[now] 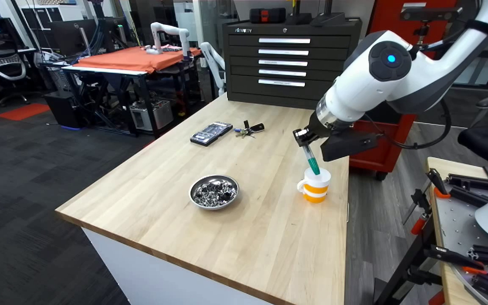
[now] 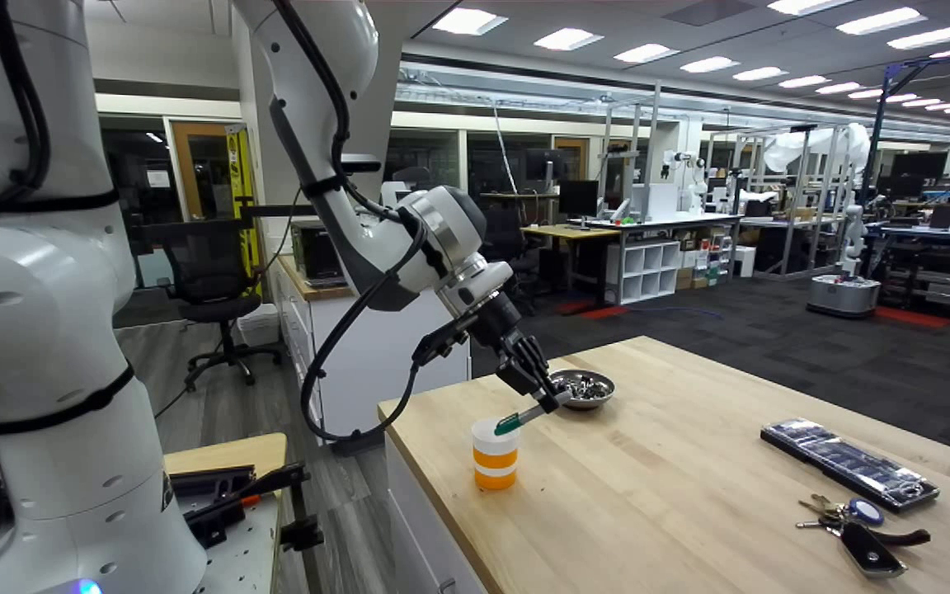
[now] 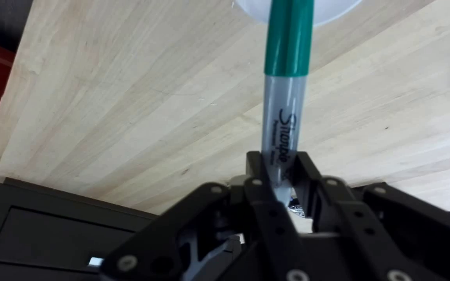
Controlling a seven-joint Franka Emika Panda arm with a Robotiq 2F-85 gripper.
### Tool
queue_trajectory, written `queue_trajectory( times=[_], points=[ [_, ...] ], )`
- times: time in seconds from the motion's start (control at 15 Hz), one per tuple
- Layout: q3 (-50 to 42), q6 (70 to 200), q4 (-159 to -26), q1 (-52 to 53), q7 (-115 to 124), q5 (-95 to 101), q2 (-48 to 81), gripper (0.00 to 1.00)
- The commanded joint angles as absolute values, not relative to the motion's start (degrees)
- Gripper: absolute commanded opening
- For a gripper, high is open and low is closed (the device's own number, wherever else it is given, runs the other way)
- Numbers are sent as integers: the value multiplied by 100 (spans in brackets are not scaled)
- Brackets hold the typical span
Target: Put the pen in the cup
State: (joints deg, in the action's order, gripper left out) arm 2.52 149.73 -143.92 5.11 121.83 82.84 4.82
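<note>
Pale, striped wood forms the top of the table (image 1: 261, 237). White and grey, the robot arm (image 1: 356, 95) reaches over its edge: in both exterior views it leans in from high up, bends sharply at the wrist and slants down toward the wood, with a black cable (image 1: 416, 146) looping below. In an exterior view we see a dark drawer chest (image 1: 284, 67) standing at the table's far end. The black gripper (image 3: 278, 166) points obliquely downward, above the wood. Next we find a flat case (image 1: 211, 133) and a round metal bowl (image 1: 214, 207) of shiny bits (image 1: 216, 192), lying well apart. Upright near the table's edge stands the white cup (image 2: 496, 462), banded in orange. Last comes the pen (image 3: 285, 93), held above the table: in the wrist view we see its grey barrel, lettered Sharpie, pinched between the gripper's two fingers (image 3: 254, 166), one pressed on each side. It is tilted, its green cap lowest, and in both exterior views we see that cap at the cup's mouth. Whether its tip lies below the rim, we cannot tell.
</note>
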Motion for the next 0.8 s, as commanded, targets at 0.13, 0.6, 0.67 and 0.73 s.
queue_trajectory(
  times=[0.13,0.6,0.67,0.73],
  points=[
    [224,15267,-14372,480,12762,8780,658,47],
    [292,15468,-14554,505,12432,8420,257,86],
    [271,15705,-14568,452,12225,8270,218,92],
    [248,15897,-14581,409,11952,8055,182,98]
  ],
)
